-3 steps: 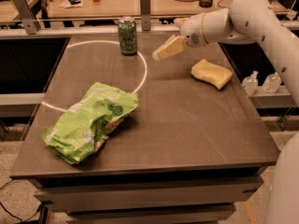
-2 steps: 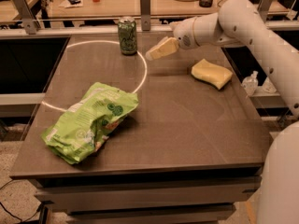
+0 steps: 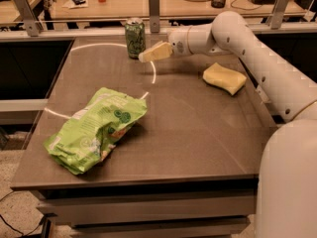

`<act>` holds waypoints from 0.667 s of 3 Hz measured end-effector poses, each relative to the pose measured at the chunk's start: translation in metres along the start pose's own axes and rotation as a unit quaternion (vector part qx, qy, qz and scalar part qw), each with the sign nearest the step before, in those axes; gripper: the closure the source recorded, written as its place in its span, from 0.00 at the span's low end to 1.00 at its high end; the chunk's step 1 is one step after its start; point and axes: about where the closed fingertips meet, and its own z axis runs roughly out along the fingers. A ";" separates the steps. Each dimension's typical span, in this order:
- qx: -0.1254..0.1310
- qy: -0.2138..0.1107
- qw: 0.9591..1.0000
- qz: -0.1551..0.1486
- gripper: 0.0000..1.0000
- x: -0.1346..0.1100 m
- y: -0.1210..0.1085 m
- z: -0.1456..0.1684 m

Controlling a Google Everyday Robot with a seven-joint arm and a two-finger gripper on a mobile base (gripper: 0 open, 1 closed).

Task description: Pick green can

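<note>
The green can (image 3: 134,37) stands upright at the far edge of the dark table, left of centre. It is dark green with pale markings and a silver top. My gripper (image 3: 148,54) reaches in from the right on a white arm (image 3: 233,38). Its pale tip points left and sits just right of the can, close beside its lower half, touching or nearly so.
A large light-green chip bag (image 3: 96,129) lies at the table's front left. A yellow sponge (image 3: 224,78) lies at the right. The table (image 3: 198,133) has a rail and a cluttered bench behind it. A pale ring of light crosses the tabletop.
My gripper has moved left toward the can and now sits right beside it. The can, bag and sponge have not moved.
</note>
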 end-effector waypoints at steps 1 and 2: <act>-0.020 -0.020 1.000 -0.001 0.00 -0.005 0.008 0.031; -0.039 -0.032 0.999 -0.013 0.00 -0.010 0.011 0.054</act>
